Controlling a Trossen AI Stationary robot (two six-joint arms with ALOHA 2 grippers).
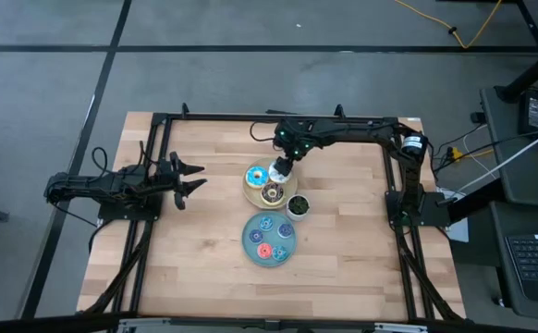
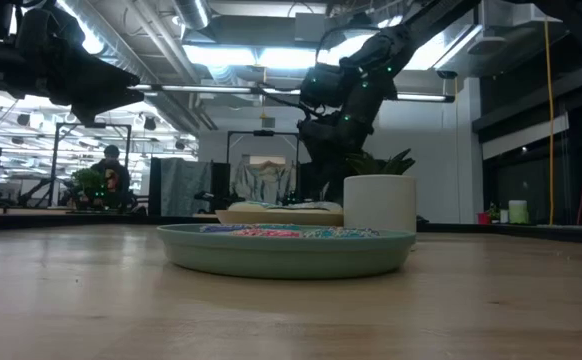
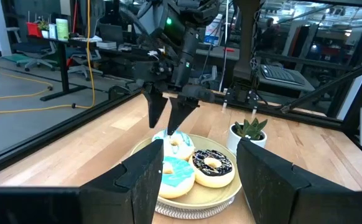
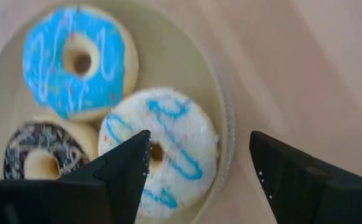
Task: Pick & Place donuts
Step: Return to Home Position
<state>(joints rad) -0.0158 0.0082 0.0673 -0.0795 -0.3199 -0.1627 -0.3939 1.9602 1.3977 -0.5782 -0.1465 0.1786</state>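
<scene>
A cream plate [image 1: 249, 189] holds three donuts lying flat: a light-blue-iced one [image 4: 75, 59], a dark brown one [image 4: 41, 155] and a white-iced one [image 4: 175, 149]. My right gripper [image 4: 198, 137] stands open just over the white donut, pointing steeply down. One finger is over the donut near its hole and the other is past the plate's rim. My left gripper [image 1: 190, 178] waits open at the table's left, pointing level toward the plates. Several tiny donuts [image 1: 267, 236] lie on a blue plate [image 1: 247, 239] nearer the front. My right gripper is open over the white-iced donut [image 3: 180, 144], which lies flat on the cream plate. Its fingertips [image 3: 171, 127] come down from above to the donut's top. Whether they touch it, I cannot tell.
A small white pot with a green plant [image 1: 298, 205] stands right of the two plates, close to both. Black frame rails [image 1: 250, 117] run along the table's far edge and sides. Bare wood lies to the left and front of the plates.
</scene>
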